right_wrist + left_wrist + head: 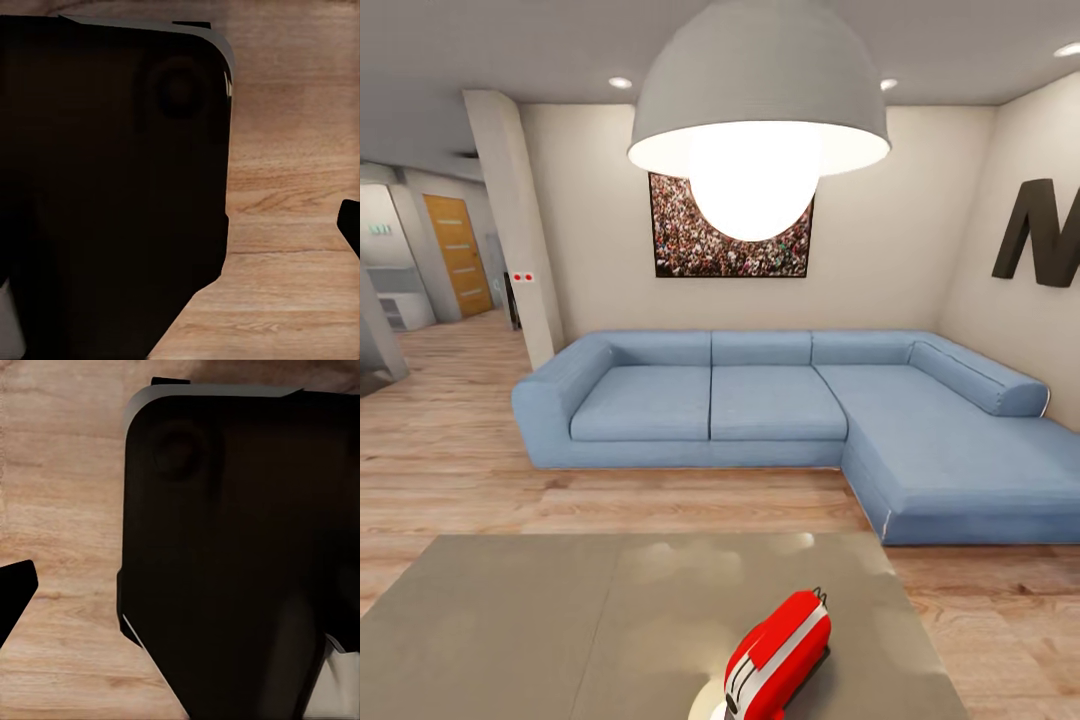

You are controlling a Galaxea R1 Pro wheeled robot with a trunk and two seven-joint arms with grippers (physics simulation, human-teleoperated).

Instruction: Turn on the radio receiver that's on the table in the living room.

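Living room, viewed across the table [540, 620]. The table's glossy grey top occupies the near foreground and reflects the lamp above. The radio receiver [780, 650] lies on the table near its close edge, right of centre, tilted with one end raised toward the sofa; it is red with white trim, and the lamp's pale round reflection shows at its lower end at the bottom of the head view. It is the one object seen on the tabletop.

Beyond the table, across a strip of wood plank floor [450, 470], stands a blue corner sofa [780, 410] with its long section running out along the right wall. A framed picture [690, 245] hangs on the beige wall behind the sofa. A white dome pendant lamp [760, 90] with a bright globe hangs overhead. A large dark letter [1040, 235] is mounted on the right wall. At left a corridor leads to a wooden door [458, 255].

Both wrist views show a dark robot body panel [225, 555] over the plank floor. Neither pincer's state can be told.
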